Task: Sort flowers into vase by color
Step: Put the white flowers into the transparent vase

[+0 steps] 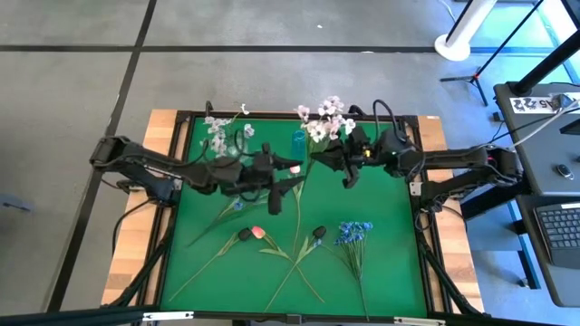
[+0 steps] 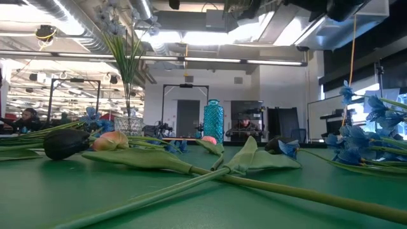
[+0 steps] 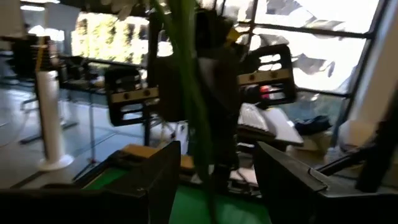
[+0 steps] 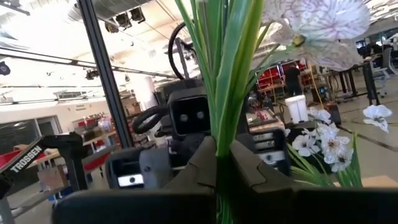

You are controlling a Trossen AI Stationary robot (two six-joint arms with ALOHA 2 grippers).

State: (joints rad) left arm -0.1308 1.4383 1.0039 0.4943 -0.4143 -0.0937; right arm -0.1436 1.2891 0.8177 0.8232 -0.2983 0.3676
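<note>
My right gripper [image 4: 217,158] is shut on a bunch of white, pink-veined flowers [image 4: 323,25] and hovers over the far middle of the green mat [image 1: 324,158], next to the blue vase [image 1: 299,140]. The blossoms [image 1: 326,122] point toward the far edge. My left gripper [image 3: 214,180] faces it from the left [image 1: 288,172] and is open. In the left wrist view a green stem [image 3: 193,106] runs between its fingers; I cannot tell whether it touches them. A pink tulip head [image 1: 294,168] shows beside the left fingertips. My right gripper pinches the bunch's green stems [image 4: 219,134] between its two fingers, several stems together. The stems rise out of the fingers, and the blossoms spread above and beside them. The bunch is lifted clear of the mat. The stems' lower ends are hidden behind the fingers.
A clear vase [image 1: 228,147] with white sprays [image 2: 127,38] stands at the far left. On the near half of the mat lie a pink tulip [image 1: 257,233], two dark tulips [image 1: 245,234] and a blue spray [image 1: 353,233]. A black frame [image 1: 421,208] borders the mat.
</note>
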